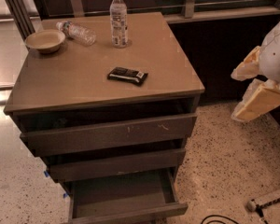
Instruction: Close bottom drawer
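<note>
The bottom drawer (123, 197) is the lowest of three dark grey-brown drawers in a cabinet. It is pulled well out, and its bare inside shows from above. Its flat front (130, 215) sits at the bottom edge of the view. The middle drawer (116, 164) and the top drawer (109, 134), which has pale scratches, stick out a little. My gripper (241, 91) hangs at the far right, above the floor and well to the right of the cabinet, a little higher than the top. Its two pale fingers (257, 101) stand apart and hold nothing.
On the cabinet top (79, 78) stand an upright water bottle (118, 20), a bottle lying on its side (77, 31), a bowl (45, 41) and a dark snack bar (127, 75). A railing runs behind. A cable and a small tool (266, 203) lie on the speckled floor at bottom right.
</note>
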`<state>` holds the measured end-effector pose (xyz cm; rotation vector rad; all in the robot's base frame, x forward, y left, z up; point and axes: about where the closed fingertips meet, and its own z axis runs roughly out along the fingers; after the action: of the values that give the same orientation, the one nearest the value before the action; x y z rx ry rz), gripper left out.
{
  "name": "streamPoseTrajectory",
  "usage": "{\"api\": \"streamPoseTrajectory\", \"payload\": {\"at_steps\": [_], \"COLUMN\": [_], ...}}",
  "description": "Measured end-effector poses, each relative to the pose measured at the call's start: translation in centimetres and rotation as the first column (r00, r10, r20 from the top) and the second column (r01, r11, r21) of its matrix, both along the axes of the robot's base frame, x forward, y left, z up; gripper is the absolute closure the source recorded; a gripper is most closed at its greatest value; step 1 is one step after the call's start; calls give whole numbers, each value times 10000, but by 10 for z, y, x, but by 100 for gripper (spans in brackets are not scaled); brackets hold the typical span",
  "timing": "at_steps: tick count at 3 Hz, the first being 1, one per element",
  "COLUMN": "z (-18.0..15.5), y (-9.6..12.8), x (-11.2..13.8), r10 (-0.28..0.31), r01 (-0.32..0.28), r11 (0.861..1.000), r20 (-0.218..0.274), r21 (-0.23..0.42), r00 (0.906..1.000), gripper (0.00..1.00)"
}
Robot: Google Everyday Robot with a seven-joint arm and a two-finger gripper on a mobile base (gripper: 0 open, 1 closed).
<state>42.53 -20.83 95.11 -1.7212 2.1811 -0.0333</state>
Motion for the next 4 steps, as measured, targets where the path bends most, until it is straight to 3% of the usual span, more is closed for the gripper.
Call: {"api": "streamPoseTrajectory", "payload": {"at_steps": [1,2,3,4], "z": [-104,-190,-198,-212], "y": [6,17,19,21], "x": [-27,-61,-66,-70], "r10": [-48,306,365,593], "r01": [206,446,479,227], "r11": [9790,9392,9368,9348], "r20": [-782,-2125,-2331,-2190], "r21": [2027,3404,3466,3544], "r00": [9969,9767,9718,9739], "gripper": [72,95,100,100]}}
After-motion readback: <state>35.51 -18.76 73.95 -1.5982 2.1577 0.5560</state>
